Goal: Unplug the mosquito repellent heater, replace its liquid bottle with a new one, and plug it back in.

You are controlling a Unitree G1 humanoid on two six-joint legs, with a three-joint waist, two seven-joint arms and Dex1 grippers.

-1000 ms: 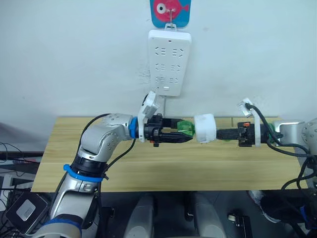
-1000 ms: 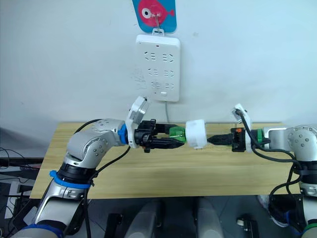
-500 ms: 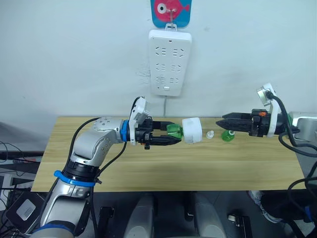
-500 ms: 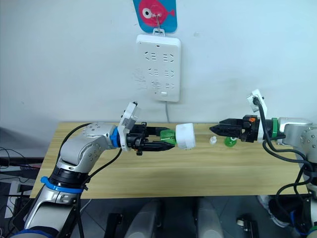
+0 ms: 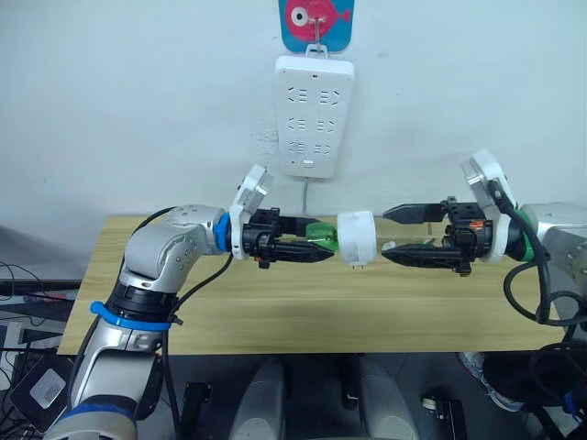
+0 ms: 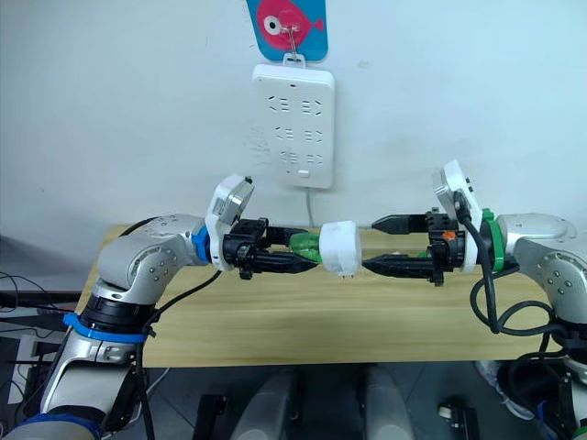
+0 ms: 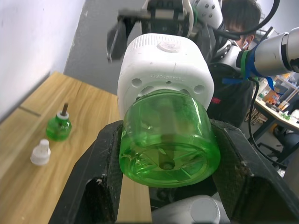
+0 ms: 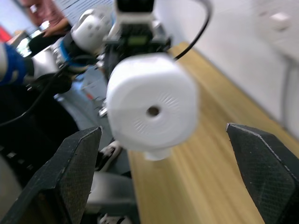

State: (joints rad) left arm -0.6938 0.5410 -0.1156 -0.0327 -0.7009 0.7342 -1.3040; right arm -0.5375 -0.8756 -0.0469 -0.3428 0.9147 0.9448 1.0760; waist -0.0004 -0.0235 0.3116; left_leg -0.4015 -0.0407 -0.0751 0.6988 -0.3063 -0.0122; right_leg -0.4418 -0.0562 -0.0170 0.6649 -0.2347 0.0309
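The white mosquito repellent heater [image 5: 356, 238] hangs in the air above the table with a translucent green bottle [image 5: 316, 240] fixed in its base. My left gripper [image 5: 323, 241] is shut on that bottle [image 7: 166, 140], and the heater [image 7: 163, 70] sticks out beyond it. My right gripper [image 5: 393, 234] is open, its fingertips just short of the heater's vent end [image 8: 152, 107] and not touching it. A second green bottle with a wick [image 7: 59, 128] stands on the table beside a small white cap [image 7: 40, 152]. I cannot tell which bottle is the new one.
A white power strip [image 5: 315, 115] hangs on the wall behind the heater, under a fish-shaped hook. The wooden table [image 5: 275, 312] runs below both arms. A person [image 7: 239, 14] sits behind the right arm in the left wrist view.
My right gripper, shut beside the heater a second ago, drew back to the right, and has come back open to the heater's end. The right wrist has turned.
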